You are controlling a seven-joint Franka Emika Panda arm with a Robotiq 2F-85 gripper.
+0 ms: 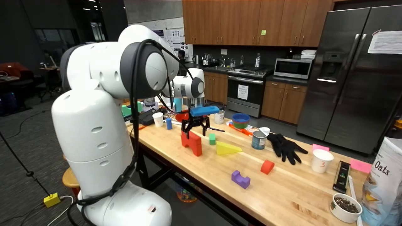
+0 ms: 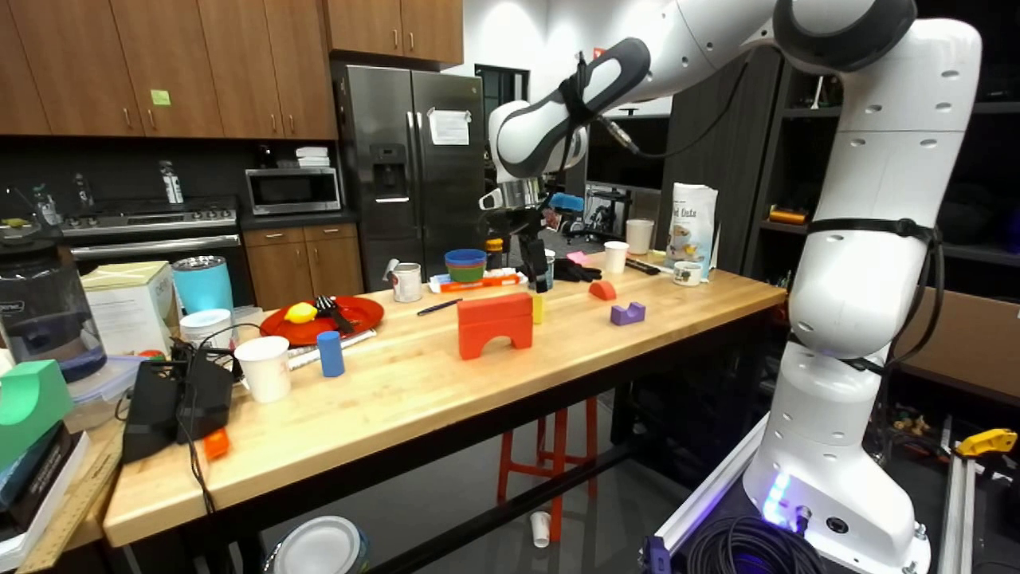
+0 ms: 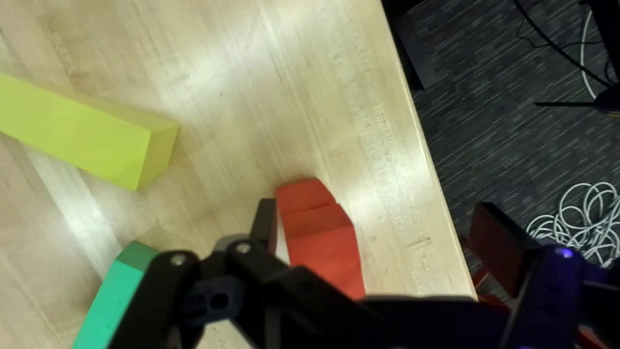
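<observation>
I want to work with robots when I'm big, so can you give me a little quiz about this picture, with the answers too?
1. True or false: the pincer is squeezed shut.

2. What colour is the arch-shaped block near the pincer?
A) purple
B) red
C) yellow

3. Fill in the missing word: a blue cylinder stands beside a white ____.

Key:
1. False: it is wide open.
2. B, red.
3. Cup.
</observation>
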